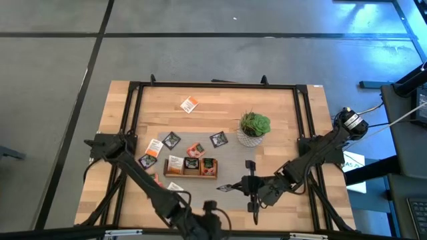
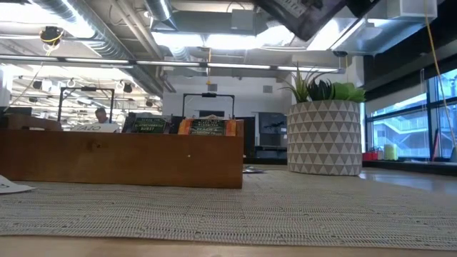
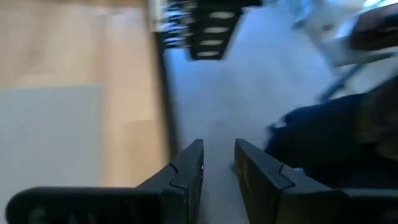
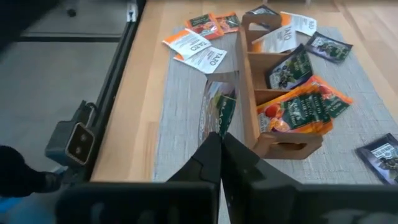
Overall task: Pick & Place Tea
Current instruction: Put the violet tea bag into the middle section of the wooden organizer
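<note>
Pinching flat paper sachet [image 4: 217,112], right hand [image 4: 221,144]

Right arm reaches in from the desk's right edge, forearm angled toward the near centre; its tool [image 1: 230,188] has both fingers [image 4: 219,163] pressed together on a tea sachet [image 4: 217,112]. Left arm extends along the near left side, its tool [image 3: 217,168] beyond the desk's near edge, fingers [image 3: 186,171] slightly parted, empty.

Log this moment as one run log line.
right end effector: shut on tea sachet, beside wooden tray | left end effector: moving off table edge, empty
</note>
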Robot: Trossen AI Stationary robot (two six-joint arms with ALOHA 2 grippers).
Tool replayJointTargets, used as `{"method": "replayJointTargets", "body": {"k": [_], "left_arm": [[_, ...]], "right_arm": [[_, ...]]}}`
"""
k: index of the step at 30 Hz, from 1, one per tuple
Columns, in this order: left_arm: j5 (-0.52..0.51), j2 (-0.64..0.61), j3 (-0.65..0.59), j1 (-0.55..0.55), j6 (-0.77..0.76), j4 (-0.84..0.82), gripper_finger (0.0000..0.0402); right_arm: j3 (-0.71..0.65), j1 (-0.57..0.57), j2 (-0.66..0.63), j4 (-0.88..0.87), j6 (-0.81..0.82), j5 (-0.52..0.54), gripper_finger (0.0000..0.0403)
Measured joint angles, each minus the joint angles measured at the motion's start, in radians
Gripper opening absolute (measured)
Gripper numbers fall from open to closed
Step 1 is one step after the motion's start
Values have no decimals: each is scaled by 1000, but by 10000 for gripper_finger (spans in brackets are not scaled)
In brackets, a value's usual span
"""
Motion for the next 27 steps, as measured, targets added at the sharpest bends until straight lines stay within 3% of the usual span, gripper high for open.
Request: {"method": "replayJointTargets", "body": {"k": [4,7,11,16,24,27], "left_arm": [[-53,-31,0,18,6,-136,88],[-60,-47,0,32,59,-130,88],[57,-44,-18,51,186,-2,88],[217,-66,-162,86,238,140,88],[213,-266,-498,133,196,410,88],[165,-363,-624,140,138,505,88]], "right_arm": [[0,1,0,-1,-2,-4,9],[0,1,0,-4,-2,-4,9],[0,-9,0,-10,-3,-5,9],[0,-22,0,-27,-3,-4,9],[-1,-39,5,-46,-6,-4,9],[-1,-45,21,-45,-26,-5,9]]}}
